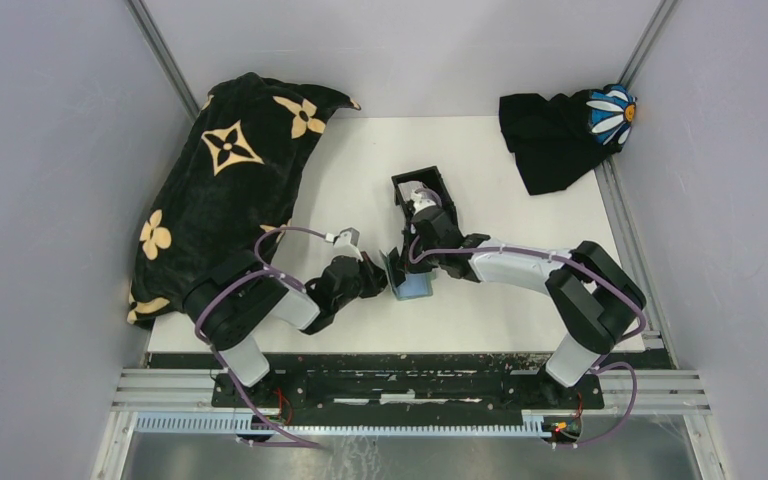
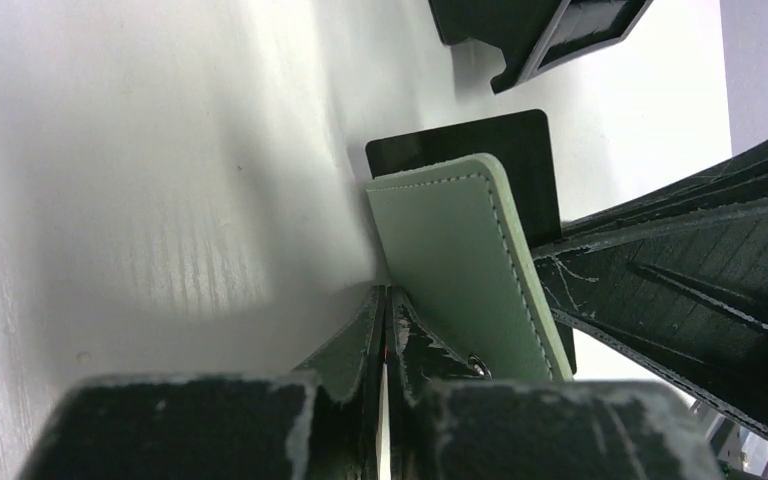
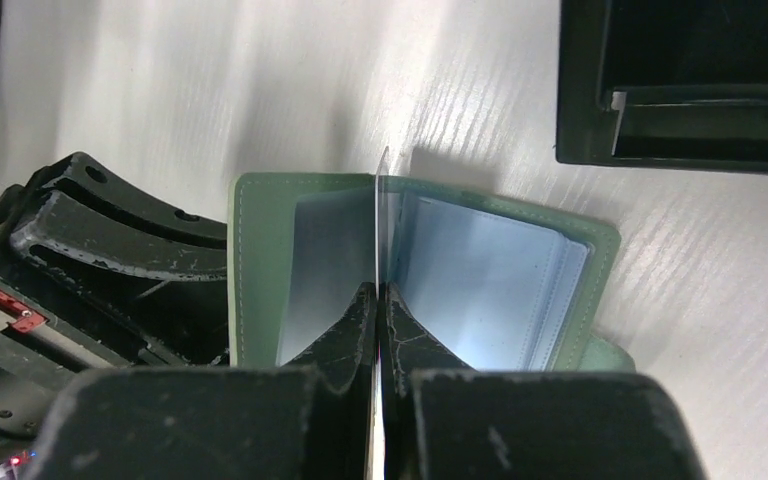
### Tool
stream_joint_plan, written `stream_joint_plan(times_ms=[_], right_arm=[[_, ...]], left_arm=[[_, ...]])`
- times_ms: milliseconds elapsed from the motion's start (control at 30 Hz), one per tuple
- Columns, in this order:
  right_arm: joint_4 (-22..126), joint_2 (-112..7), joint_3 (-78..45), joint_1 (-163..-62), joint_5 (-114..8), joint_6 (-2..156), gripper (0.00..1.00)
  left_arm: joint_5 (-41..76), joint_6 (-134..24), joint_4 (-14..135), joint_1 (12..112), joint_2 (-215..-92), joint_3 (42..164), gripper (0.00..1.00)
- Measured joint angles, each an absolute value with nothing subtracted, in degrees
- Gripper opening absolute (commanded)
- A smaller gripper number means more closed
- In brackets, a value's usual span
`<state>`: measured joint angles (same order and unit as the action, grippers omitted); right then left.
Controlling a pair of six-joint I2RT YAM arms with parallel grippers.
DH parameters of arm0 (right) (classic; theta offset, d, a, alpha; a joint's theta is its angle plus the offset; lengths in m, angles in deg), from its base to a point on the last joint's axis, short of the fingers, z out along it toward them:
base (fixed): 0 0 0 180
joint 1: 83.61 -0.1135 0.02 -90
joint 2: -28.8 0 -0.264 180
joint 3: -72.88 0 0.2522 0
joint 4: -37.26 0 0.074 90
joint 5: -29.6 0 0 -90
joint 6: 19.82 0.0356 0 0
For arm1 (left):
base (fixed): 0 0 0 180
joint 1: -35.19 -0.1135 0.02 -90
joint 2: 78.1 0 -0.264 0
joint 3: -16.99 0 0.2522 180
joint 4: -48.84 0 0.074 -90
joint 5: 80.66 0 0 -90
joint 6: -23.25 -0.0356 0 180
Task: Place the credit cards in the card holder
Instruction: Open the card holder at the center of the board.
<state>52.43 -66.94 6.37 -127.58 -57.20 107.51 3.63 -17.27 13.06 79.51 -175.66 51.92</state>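
Now the right tool (image 3: 377, 290) is pinching a thin black plastic card (image 3: 382, 200) over the open green stitched-leather card holder (image 3: 256, 260). The left tool (image 2: 387, 295) is clamping what looks like its cover. Next, the card needs aligning with a blue sleeve (image 3: 490, 270).

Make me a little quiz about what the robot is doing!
1. True or false: the right gripper is pinching a thin card.
2. What colour is the inside of the open wallet? A red, B light blue, C yellow.
3. Fill in: the cloth with the white daisy lies at the far ____ corner of the table (left or right).
Key: 1 true; 2 B; 3 right.
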Motion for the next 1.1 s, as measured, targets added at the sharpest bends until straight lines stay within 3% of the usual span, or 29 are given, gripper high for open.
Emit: stream_joint_plan(times_ms=[333,733,900,1100], right_arm=[[54.77,-68.84,3.83,-132.45,-62.69,105.23,0.01],[58.93,-70.53,0.20,-137.57,-71.15,102.37,0.01],[59.80,-70.74,-0.43,-138.31,-73.16,101.78,0.01],[60.15,-70.81,-0.56,-138.62,-74.14,101.74,0.01]], left_arm=[[-2.34,-15.77,30.90,83.42,-163.53,50.50,0.11],[-13.31,-15.26,60.47,84.49,-137.63,48.62,0.14],[-14.56,-15.28,64.23,84.51,-132.43,49.64,0.15],[-13.01,-15.37,62.39,84.53,-134.57,51.74,0.15]])
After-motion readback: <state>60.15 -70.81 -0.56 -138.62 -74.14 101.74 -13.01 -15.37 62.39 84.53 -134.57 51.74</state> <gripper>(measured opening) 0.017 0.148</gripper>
